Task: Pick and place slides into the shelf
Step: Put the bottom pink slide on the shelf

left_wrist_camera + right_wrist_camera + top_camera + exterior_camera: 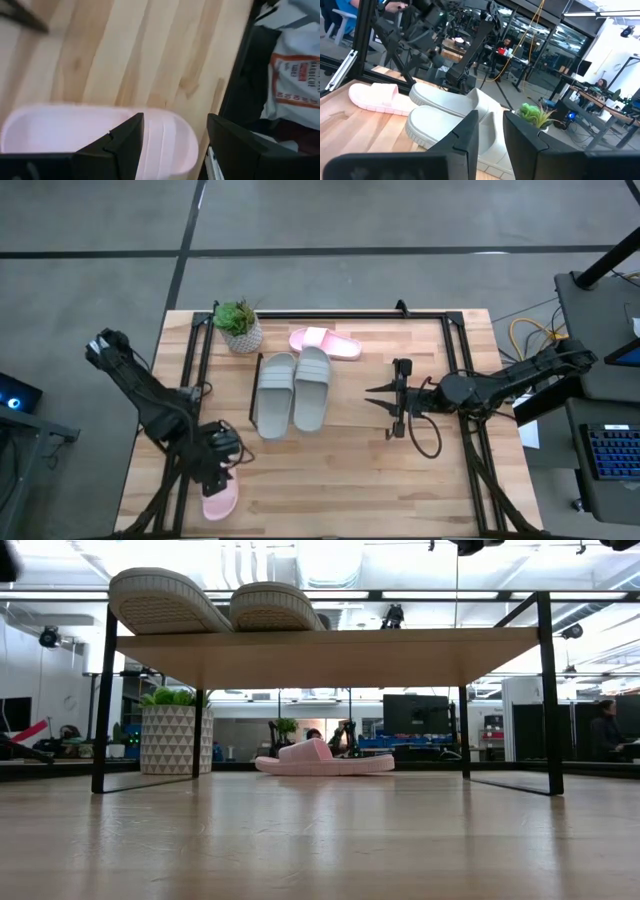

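Your two grey slides (pixel 293 392) lie side by side on the shelf (pixel 258 362), long axes running front to back on the table (pixel 350 470). One pink slide (pixel 325 343) lies crosswise behind them, beside the potted plant (pixel 239 326). The other pink slide (pixel 220 498) sits at the table's front left edge, under your left end effector (pixel 222 470), whose fingers are spread over it. Your right end effector (pixel 390 402) hovers over the shelf's right end above bare wood, fingers narrowly parted, holding nothing.
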Controlling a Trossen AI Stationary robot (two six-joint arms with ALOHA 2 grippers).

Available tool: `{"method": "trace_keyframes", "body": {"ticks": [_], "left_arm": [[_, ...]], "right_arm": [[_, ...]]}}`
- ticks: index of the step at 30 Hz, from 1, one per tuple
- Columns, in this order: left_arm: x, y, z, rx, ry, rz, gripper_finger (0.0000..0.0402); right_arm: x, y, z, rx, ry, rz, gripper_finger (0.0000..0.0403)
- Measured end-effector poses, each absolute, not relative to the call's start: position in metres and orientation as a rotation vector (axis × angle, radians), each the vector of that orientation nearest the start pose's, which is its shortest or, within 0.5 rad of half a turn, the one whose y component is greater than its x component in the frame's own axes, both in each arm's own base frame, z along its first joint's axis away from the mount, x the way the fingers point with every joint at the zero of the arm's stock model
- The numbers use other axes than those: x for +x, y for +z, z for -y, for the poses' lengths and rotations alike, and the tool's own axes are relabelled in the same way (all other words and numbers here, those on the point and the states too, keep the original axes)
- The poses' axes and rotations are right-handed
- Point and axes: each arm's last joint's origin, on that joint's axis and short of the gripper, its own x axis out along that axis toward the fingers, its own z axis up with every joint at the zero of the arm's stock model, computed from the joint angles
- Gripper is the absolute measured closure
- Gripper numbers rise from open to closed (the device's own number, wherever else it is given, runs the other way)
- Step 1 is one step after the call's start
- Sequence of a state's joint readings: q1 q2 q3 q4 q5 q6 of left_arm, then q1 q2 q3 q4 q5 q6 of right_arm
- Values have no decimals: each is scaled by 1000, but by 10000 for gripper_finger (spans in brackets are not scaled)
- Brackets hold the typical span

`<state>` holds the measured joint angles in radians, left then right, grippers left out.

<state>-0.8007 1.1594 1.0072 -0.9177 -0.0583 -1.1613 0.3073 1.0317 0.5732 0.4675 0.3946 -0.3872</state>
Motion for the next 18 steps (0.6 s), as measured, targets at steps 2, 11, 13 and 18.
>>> {"method": "trace_keyframes", "body": {"ticks": [2,11,13,18], "left_arm": [[142,276,158,-585,23,-1240,200],[130,246,170,-553,110,-1330,200],[130,241,170,-544,120,-1337,200],[125,228,163,-520,143,-1355,200]], "right_arm": [[218,276,-57,-379,-88,-9,327],[218,276,-57,-374,-88,-10,324],[218,276,-57,-374,-88,-10,323],[218,275,-57,-371,-87,-11,329]]}}
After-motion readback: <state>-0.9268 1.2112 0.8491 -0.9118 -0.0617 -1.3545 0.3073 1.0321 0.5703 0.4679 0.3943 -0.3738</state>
